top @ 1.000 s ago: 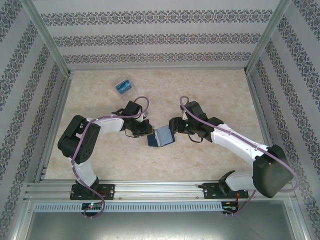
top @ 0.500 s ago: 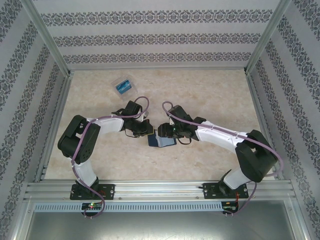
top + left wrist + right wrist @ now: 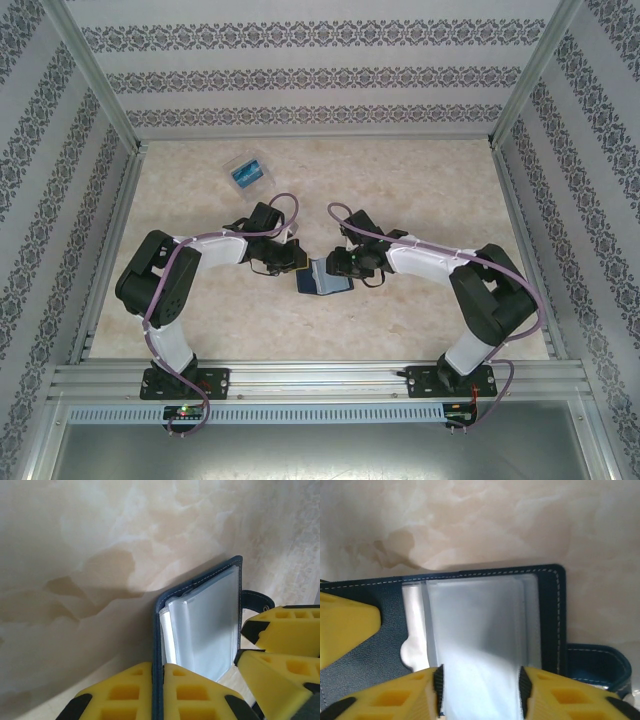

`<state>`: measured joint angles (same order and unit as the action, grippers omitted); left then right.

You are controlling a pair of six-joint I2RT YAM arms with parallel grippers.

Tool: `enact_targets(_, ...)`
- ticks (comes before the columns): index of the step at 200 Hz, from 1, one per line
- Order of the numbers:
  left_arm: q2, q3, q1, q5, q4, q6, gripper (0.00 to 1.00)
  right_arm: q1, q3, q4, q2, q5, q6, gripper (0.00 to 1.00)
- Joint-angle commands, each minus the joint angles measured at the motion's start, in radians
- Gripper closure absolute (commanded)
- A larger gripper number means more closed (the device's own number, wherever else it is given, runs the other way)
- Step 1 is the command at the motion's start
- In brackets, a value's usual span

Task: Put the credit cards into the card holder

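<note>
right jaws advanced to dark navy folding card holder (image 3: 320, 280)

the card holder lies open on the counter (image 3: 420, 180), its cover clamped by the left jaws. the right jaws have been narrowed astride the clear sleeves (image 3: 480, 645); a grip cannot be confirmed. no card appears loaded yet.

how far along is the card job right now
Done: the card holder lies open on the table, the left gripper shut on one edge. In hand: the right gripper, fingers apart, is at the clear sleeves. Left: the sleeves look empty; a blue card sits in the clear box at the back left.
</note>
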<state>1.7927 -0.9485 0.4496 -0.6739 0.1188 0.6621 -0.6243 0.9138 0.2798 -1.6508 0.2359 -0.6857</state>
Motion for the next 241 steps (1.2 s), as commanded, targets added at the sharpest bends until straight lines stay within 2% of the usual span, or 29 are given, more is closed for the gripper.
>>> enact_targets(1, 0.009, 0.011, -0.006, -0.016, -0.033, 0.008, 0.95, -0.001, -0.012, -0.009, -0.017, 0.02, -0.003, 0.63)
enact_targets(21, 0.017, 0.011, -0.005, -0.016, -0.033, 0.008, 0.95, 0.001, -0.015, -0.002, -0.021, 0.001, 0.003, 0.63)
enact_targets(42, 0.023, 0.009, -0.005, -0.018, -0.036, 0.01, 0.95, -0.003, -0.009, 0.022, -0.015, -0.023, 0.007, 0.57)
enact_targets(112, 0.028, 0.008, -0.005, -0.024, -0.044, 0.019, 0.96, -0.011, -0.015, 0.034, -0.007, -0.035, 0.01, 0.61)
enact_targets(161, 0.028, 0.013, -0.005, -0.019, -0.04, 0.017, 0.97, -0.014, -0.02, 0.062, 0.008, -0.08, 0.014, 0.56)
enact_targets(241, 0.027, 0.013, -0.006, -0.026, -0.047, 0.024, 0.97, -0.035, -0.026, 0.038, 0.001, -0.053, 0.005, 0.69)
